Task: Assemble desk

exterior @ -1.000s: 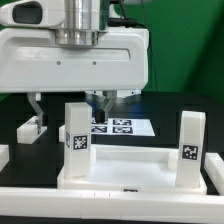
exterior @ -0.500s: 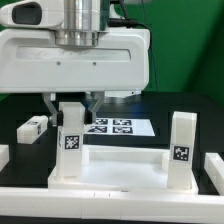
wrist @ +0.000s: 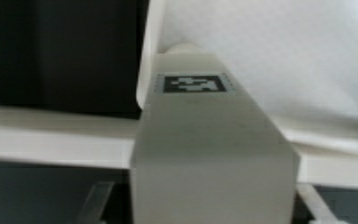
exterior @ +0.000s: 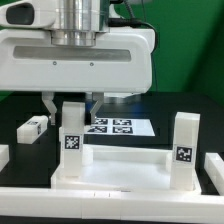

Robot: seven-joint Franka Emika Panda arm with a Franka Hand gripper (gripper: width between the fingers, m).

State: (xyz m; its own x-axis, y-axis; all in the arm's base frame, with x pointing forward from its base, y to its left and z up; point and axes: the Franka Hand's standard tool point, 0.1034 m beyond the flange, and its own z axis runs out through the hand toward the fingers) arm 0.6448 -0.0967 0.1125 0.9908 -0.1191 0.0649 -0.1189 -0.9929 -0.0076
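The white desk tabletop (exterior: 125, 157) lies rim-up near the front of the exterior view. Two square white legs stand upright on it: one at its left corner (exterior: 70, 135) and one at its right corner (exterior: 183, 150), each with a marker tag. My gripper (exterior: 70, 106) comes down from above. Its fingers (exterior: 47, 105) close on both sides of the left leg's top. In the wrist view that leg (wrist: 211, 150) fills the space between the fingers (wrist: 99, 198), and its tag (wrist: 194, 83) shows further down it.
A loose white leg (exterior: 33, 127) lies on the black table at the exterior view's left. The marker board (exterior: 118, 127) lies behind the tabletop. White pieces sit at the far left edge (exterior: 3, 155) and the far right edge (exterior: 213, 170). A white bar (exterior: 100, 207) runs along the front.
The fingers have closed in on the left leg's top. The tabletop with both legs has shifted a little toward the exterior view's left. My gripper has turned in the last half second.
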